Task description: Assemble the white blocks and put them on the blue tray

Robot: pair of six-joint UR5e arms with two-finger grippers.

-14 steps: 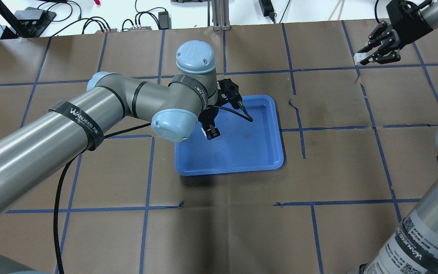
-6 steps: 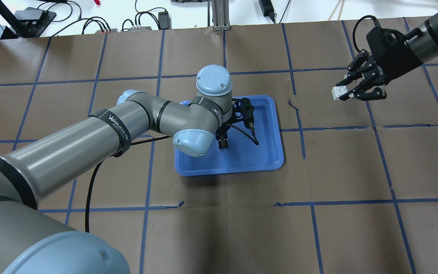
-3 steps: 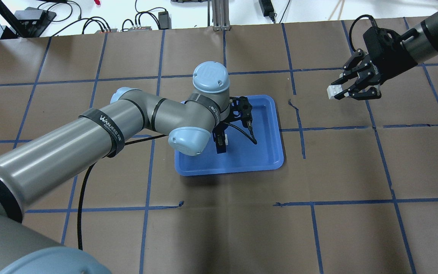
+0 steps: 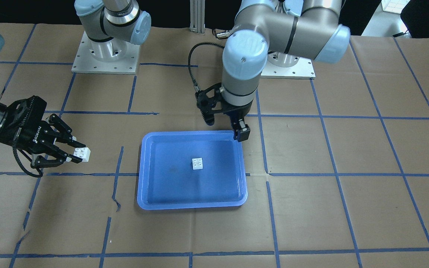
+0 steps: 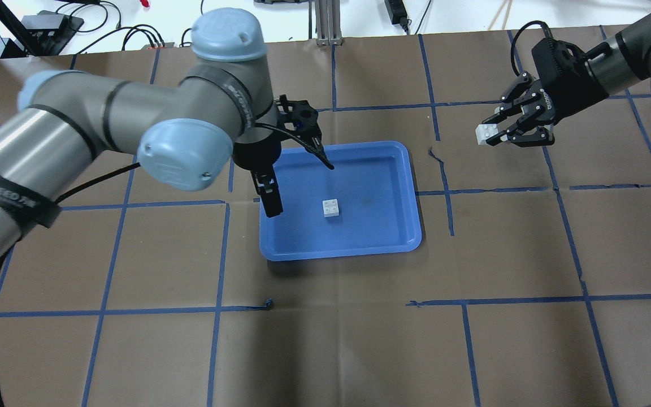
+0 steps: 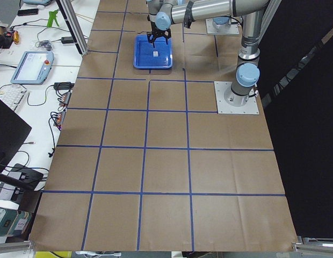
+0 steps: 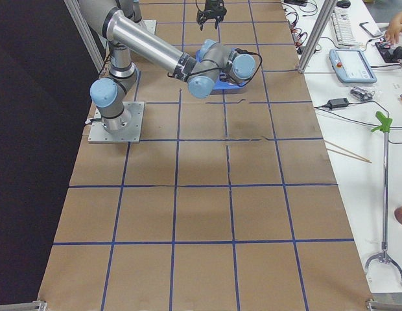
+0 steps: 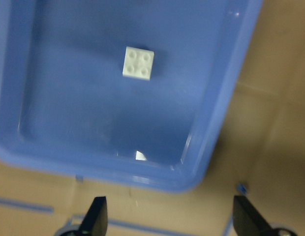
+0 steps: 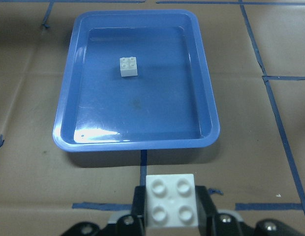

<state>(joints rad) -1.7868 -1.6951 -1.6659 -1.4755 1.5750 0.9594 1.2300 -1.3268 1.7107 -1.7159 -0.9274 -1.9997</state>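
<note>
One white block [image 5: 331, 208] lies studs up inside the blue tray [image 5: 370, 232], a little left of its middle; it also shows in the front view [image 4: 197, 163] and both wrist views [image 8: 138, 63] [image 9: 129, 66]. My left gripper [image 4: 225, 128] is open and empty, raised over the tray's near-left corner, its fingertips [image 8: 96, 216] spread wide. My right gripper [image 5: 495, 135] is shut on the second white block [image 5: 484, 134], held studs up above the table well right of the tray; it shows close in the right wrist view [image 9: 170, 199].
The table is brown paper with a blue tape grid [image 5: 450, 192], and the tape is torn near the tray's right side [image 5: 434, 152]. Cables and power bricks [image 5: 212, 34] lie past the far edge. The arm bases [image 4: 104, 56] stand on the robot's side.
My left gripper has opened, left its white block in the tray and lifted away toward the tray's left edge. My right gripper has moved left toward the tray with its block.
</note>
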